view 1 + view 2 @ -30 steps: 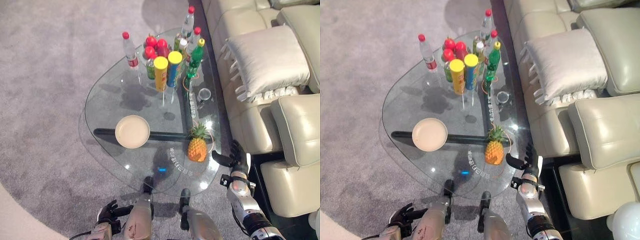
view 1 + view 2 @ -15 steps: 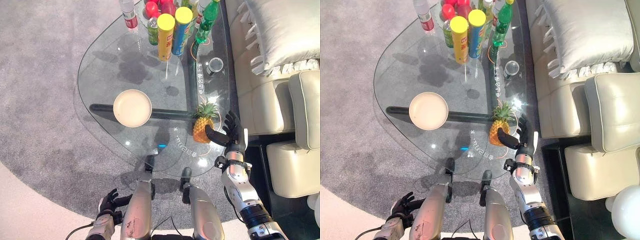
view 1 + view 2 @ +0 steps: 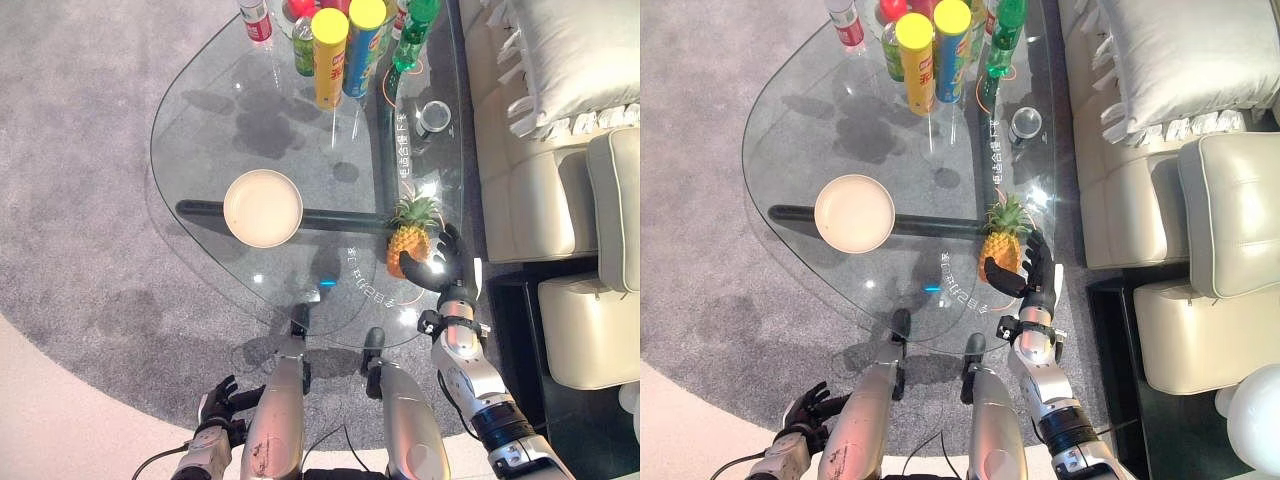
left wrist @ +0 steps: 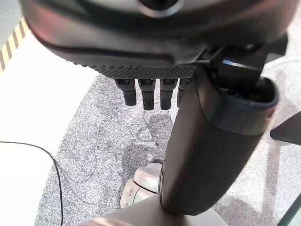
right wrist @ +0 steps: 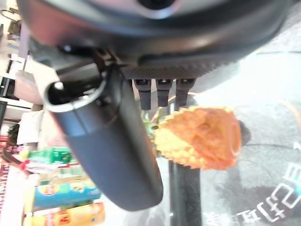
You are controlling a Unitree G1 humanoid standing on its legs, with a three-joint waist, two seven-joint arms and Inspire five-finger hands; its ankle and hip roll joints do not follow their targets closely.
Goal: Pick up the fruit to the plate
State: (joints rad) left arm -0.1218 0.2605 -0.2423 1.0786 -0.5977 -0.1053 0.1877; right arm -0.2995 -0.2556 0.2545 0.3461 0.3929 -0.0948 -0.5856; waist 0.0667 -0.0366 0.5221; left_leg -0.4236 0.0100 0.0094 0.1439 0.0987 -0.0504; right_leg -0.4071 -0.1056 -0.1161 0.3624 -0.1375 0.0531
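Here we start with the glass table (image 3: 200,130), which spreads over the upper middle of the left eye view, with the cream sofa (image 3: 560,190) along the right edge. The plate (image 3: 262,207) sits left of centre, bare, well apart from the fruit it is meant to receive. A cluster of bottles and cans (image 3: 345,40) stands at the top edge, far from the work, so we judge it no obstacle to a carry across the glass.

The pineapple (image 3: 409,240) stands upright just right of centre in that view, near the table's right rim. Our right hand (image 3: 445,268) comes up from the lower right and sits against the fruit's right side, thumb reaching across its lower front and fingers rising behind. In the right wrist view the pineapple (image 5: 200,136) lies between thumb and fingers, which look straight rather than curled, so we read the hand as spread around the fruit, not yet clasped.

Our left hand (image 3: 222,406) hangs at the bottom left, fingers loosely spread, holding nothing.
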